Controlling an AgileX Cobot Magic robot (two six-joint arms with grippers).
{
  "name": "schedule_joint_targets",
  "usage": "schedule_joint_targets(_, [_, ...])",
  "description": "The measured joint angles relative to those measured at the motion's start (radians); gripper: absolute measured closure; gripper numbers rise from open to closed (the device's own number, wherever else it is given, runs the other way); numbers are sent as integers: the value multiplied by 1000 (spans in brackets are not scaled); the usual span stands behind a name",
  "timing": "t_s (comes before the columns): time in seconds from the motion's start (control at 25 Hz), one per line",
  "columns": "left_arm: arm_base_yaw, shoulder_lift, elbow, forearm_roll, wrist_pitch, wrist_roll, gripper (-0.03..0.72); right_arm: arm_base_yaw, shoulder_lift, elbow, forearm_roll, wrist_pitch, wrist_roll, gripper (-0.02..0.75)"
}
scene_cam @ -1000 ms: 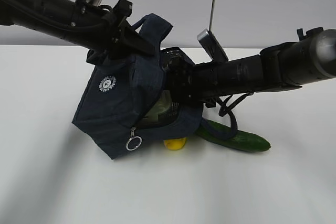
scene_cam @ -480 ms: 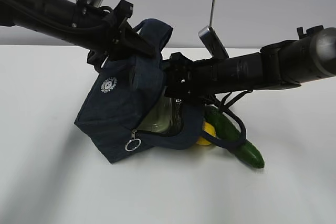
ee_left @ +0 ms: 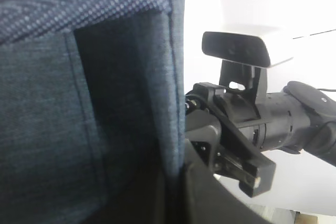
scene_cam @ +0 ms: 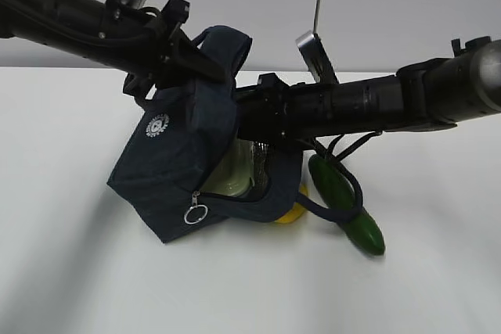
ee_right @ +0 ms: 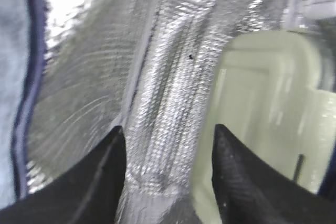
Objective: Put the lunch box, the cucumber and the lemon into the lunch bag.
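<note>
While the boxy dark navy fabric lunch bag (scene_cam: 180, 170) sits tilted on the white table (scene_cam: 70, 271), its mouth gapes toward the right and both black arms crowd over it. Long dark green cucumber (scene_cam: 347, 202) lies on the table just right of the bag, a loose navy strap looped across its middle; small bright yellow lemon (scene_cam: 293, 214) peeks out at the bag's lower right edge, mostly hidden behind the fabric. Flat lunch box with pale sage-green lid (scene_cam: 232, 175) shows inside the opening, behind the black zipper line and the silver ring pull (scene_cam: 195, 213). Right gripper (ee_right: 168, 166) reaches into the bag — wrist view shows its two dark fingers (ee_right: 102, 177) spread apart with the quilted silver lining (ee_right: 168, 77) between them, most likely gripping a fold of it, and the pale lid (ee_right: 262, 119) just to one side. Left gripper (scene_cam: 188, 56) is up at the bag's top near the looped handle; one fingertip shows in front of the fabric in the exterior view, and the left wrist view is filled with navy cloth (ee_left: 79, 103) — cannot tell whether it is clenched on the fabric. Right arm's wrist and camera (ee_left: 236, 51) are in view beyond that cloth.
</note>
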Motion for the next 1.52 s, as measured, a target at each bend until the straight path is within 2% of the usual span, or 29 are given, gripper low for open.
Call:
schedule_joint_targets(0.16, [16, 0, 0, 0, 12, 0, 700, -9, 0, -3, -20, 29, -21, 342])
schedule_joint_targets(0.4, [47, 0, 0, 0, 37, 0, 700, -11, -15, -48, -165, 50, 3, 342])
schedule_joint_targets(0.72, [71, 0, 0, 0, 62, 0, 700, -11, -79, -200, -577, 61, 275, 342])
schedule_joint_targets(1.08, [75, 0, 0, 0, 103, -21, 701, -11, -101, -389, -971, 227, 627, 342])
schedule_joint_targets(1.36, [118, 1, 0, 0, 125, -27, 701, -11, -101, -486, -1215, 316, 835, 342])
schedule_joint_targets(1.52, [145, 1, 0, 15, 139, -33, 700, -11, -101, -512, -1301, 321, 904, 342])
